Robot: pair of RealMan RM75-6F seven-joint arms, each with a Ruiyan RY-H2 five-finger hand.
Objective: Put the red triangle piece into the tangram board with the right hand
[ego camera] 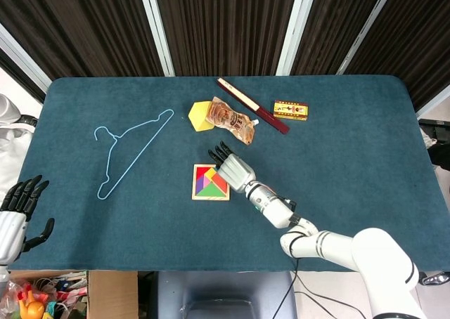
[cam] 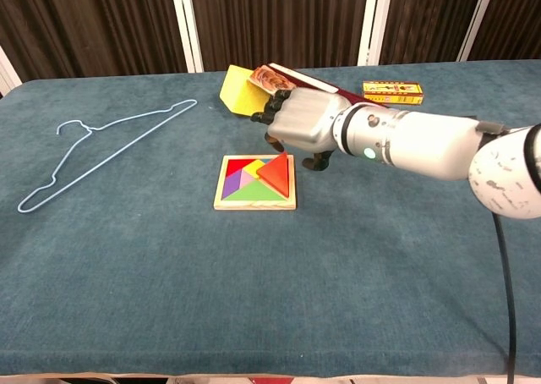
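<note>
The tangram board lies mid-table, filled with coloured pieces. The red triangle piece sits in the board's right side, its far corner tilted up. My right hand hovers over the board's far right corner. Its fingers bend down to the triangle's far corner, while the thumb stays clear to the right of the board. My left hand hovers by the table's near left edge with its fingers spread and nothing in it.
A blue wire hanger lies to the left. Behind the board are a yellow block, a snack packet, a dark red stick and a small yellow box.
</note>
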